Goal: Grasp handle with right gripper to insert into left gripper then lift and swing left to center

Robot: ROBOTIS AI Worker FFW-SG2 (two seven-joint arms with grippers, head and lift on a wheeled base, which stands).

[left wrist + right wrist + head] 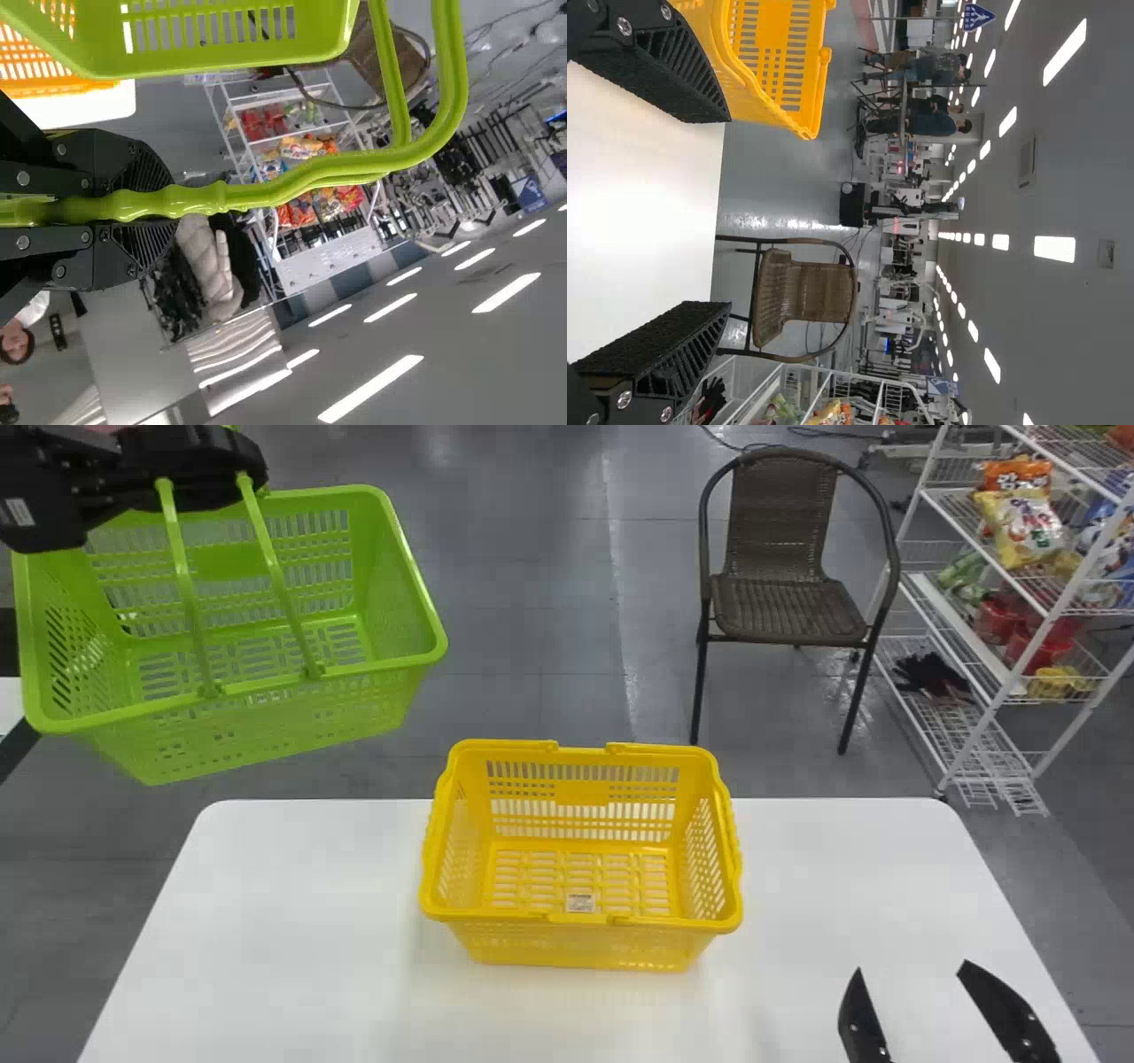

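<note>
Handle in left claw (164, 212), clamped; green basket (266, 722) aloft, upper left of head view. Right claw (912, 967) apart, lower right. Lift looks done; next, a steady swing to center.

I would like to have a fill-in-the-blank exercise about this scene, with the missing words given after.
The left gripper grips the handle of the held basket, coloured ____.
The other basket, standing on the table, is coloured ____.
The right gripper is not shut but ____.

Missing words: green; yellow; open.
</note>
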